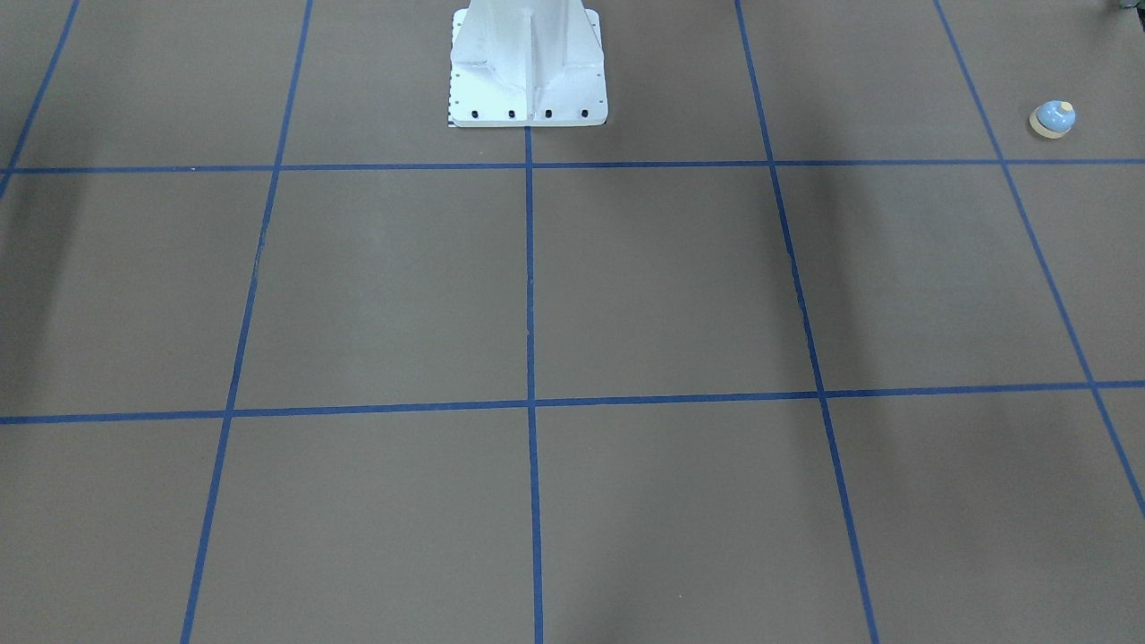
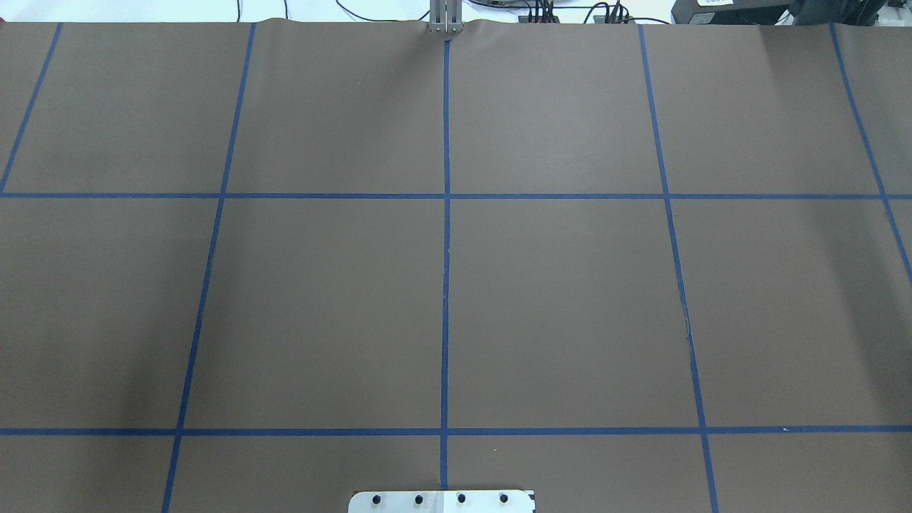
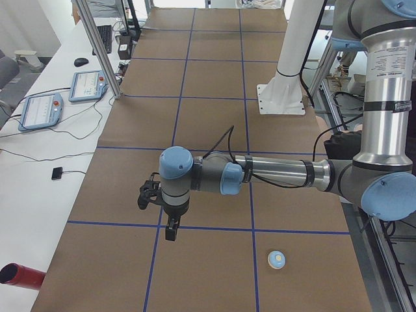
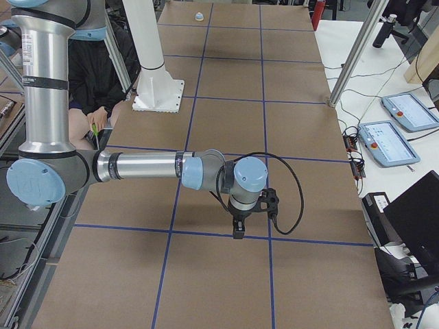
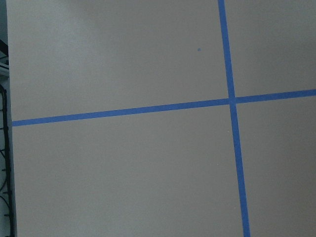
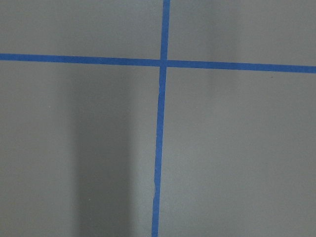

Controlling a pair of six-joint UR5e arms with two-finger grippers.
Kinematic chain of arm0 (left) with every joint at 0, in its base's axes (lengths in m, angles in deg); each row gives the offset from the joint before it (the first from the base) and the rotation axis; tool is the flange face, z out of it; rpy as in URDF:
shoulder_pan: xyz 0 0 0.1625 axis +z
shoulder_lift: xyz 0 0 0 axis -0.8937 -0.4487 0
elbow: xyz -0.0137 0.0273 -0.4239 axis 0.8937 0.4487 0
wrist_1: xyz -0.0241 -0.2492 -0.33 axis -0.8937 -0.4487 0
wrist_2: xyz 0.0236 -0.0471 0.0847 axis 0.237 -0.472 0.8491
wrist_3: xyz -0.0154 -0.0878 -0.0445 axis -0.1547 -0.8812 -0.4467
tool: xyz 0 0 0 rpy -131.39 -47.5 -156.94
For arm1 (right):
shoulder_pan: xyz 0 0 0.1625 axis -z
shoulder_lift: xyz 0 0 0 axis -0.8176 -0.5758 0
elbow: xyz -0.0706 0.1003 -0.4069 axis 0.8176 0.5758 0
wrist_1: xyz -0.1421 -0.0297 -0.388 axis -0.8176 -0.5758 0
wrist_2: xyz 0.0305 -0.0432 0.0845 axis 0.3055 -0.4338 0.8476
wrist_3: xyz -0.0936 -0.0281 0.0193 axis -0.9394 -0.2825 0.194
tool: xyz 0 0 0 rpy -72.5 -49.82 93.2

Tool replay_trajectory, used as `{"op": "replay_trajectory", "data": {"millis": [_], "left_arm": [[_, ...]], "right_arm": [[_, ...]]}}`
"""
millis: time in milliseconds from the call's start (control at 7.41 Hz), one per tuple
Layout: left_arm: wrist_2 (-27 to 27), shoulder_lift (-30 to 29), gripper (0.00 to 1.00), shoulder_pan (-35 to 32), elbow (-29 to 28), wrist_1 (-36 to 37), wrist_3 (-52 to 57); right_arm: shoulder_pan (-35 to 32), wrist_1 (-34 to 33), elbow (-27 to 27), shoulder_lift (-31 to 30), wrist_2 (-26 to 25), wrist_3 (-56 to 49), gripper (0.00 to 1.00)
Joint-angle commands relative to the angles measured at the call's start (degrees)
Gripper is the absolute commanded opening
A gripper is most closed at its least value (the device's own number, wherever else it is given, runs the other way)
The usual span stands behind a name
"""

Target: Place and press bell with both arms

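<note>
In the front-facing view the bell [image 1: 1053, 118] sat upright on the brown surface [image 1: 662, 286], far out toward my left, just beyond a blue tape line [image 1: 894, 163] and well apart from the white pedestal [image 1: 528, 67]. The overhead view gave the taped surface and the pedestal's bolted plate [image 2: 442, 501]. From the left end, my left arm [image 3: 279, 174] stretched out low over the surface with my left hand [image 3: 171, 229] pointing down above a tape line. The bell [image 3: 277, 259] lay well apart from it, in the last row of squares. I could not tell how wide that hand stood. From the right end, my right arm [image 4: 137, 166] reached out likewise, my right hand [image 4: 237, 229] pointing down over a tape line, its spread also beyond telling. The bell [image 4: 199, 16] was at the far end. Each wrist view showed a tape crossing [image 5: 231, 100] below.
</note>
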Motion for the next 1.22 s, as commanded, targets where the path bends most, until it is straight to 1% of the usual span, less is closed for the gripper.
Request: {"op": "replay_trajectory", "data": {"millis": [0,135,270,405,540,675,810,1080], "left_arm": [[8.5,-0.3,1.0,3.6,15.2,16.6,-0.8],[10.3,-0.2,1.0,6.4,22.6,23.1,-6.2],[12.6,0.1,1.0,12.5,27.8,26.3,-15.4],[16.1,0.2,1.0,18.0,31.6,28.7,-24.1],[16.4,0.2,1.0,23.0,34.2,30.3,-35.1],[17.3,0.3,1.0,30.5,35.7,30.3,-50.6],[22.5,1.4,1.0,40.5,36.7,30.3,-65.5],[25.8,2.8,1.0,54.0,36.7,30.3,-88.3]], "right_arm": [[0.0,0.0,-0.4,0.1,0.1,0.0,1.0],[0.0,0.0,-0.5,0.1,0.1,-0.1,1.0],[0.0,0.0,-0.5,0.1,0.1,-0.1,1.0],[0.0,0.0,-0.5,0.1,0.2,-0.1,1.0],[0.0,0.0,-0.5,0.1,0.2,-0.1,1.0],[0.0,0.1,-0.6,0.2,0.2,-0.1,1.0],[0.0,0.0,-0.9,0.2,0.6,-0.1,1.0],[0.0,0.1,-1.0,0.4,0.6,-0.1,1.0]]}}
